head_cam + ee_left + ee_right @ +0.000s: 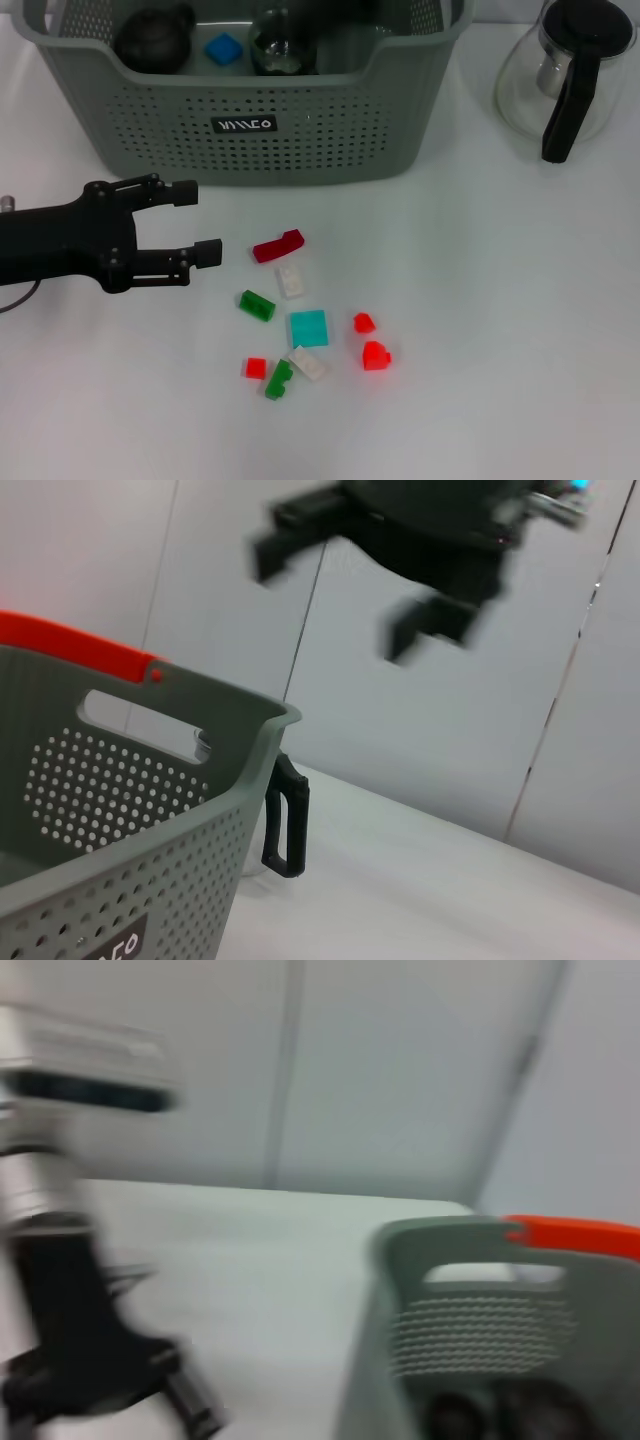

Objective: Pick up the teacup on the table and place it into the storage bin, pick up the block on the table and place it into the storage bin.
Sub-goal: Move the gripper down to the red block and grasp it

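Left gripper (202, 222) is held well above the table (500, 330), just in front of the storage bin (300, 130) and beside the scatter of blocks. Jaws wide and empty, opening pointed sideways toward the dark red block (278, 245), which is the nearest piece. My read: it is idling above the table, nothing grasped yet.

Right gripper: not in the head view. The left wrist view shows it (340, 590) blurred, up in the air above table level, jaws spread with nothing between them. Looks in transit.

Bin contents, from the head view:
- dark rounded object (152, 38) at the robot's left end, probably the teacup, so that half of the task looks done
- blue block (224, 48) next to it
- dark glassy round item (283, 42) toward the middle; can't identify it

The bin's dipped front edge faces the robot, so a low drop over that side should be easy. An orange strip (80, 645) shows along the far rim in both wrist views.

Still on the table: white block (291, 280), green block (256, 305), teal square block (309, 328), two red blocks (370, 340) on the right side, small red one (256, 368), another green (279, 380) and another white (307, 364) touching each other. All are well clear of the bin.

Glass teapot (560, 75) stands off to the robot's right of the bin, not part of the job.
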Tool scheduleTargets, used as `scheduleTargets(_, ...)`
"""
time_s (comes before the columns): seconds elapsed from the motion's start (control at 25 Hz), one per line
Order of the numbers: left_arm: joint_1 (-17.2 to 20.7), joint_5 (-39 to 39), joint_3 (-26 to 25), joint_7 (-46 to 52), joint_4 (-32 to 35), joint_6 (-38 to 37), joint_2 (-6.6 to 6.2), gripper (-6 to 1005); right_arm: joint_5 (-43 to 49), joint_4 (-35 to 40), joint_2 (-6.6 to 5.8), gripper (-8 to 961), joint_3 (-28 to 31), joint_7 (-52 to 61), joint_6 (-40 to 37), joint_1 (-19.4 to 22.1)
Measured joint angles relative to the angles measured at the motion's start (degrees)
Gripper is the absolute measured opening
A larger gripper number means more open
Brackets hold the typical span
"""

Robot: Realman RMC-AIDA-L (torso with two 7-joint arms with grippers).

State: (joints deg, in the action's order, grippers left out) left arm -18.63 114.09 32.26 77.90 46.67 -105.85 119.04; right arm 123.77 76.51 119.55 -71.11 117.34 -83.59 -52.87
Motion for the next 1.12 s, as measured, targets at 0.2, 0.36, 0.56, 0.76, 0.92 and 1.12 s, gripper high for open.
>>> scheduleTargets(0.2, 0.02, 1.11, 0.09, -0.67, 0.0, -0.04, -0.2, 873, -0.37, 6.17, 0.4, 890, -1.17, -1.54, -12.92, 7.38)
scheduleTargets(0.36, 0.02, 1.62, 0.08, -0.71, 0.0, 0.3, -0.22, 873, 2.07, 3.85, 0.58, 887, -4.86, -1.42, -17.28, 9.5)
scheduleTargets(0.56, 0.0, 1.65, 0.09, -0.73, 0.0, 0.39, -0.21, 873, 4.84, -2.03, 0.68, 886, -10.76, -0.56, -17.06, 9.52)
scheduleTargets(0.76, 0.0, 1.67, -0.1, -0.74, -0.03, 0.49, 0.17, 873, 6.32, -7.31, 0.76, 885, -16.37, -0.85, -14.34, 8.44)
scheduleTargets(0.92, 0.18, 1.67, -0.18, -0.74, -0.23, 0.54, 0.42, 873, 6.52, -9.83, 0.78, 884, -21.36, -1.8, -11.16, 8.12)
scheduleTargets(1.12, 0.27, 1.65, -0.27, -0.74, -1.12, 0.58, 0.54, 873, 7.36, -12.05, 0.82, 883, -25.61, -3.45, -6.7, 7.84)
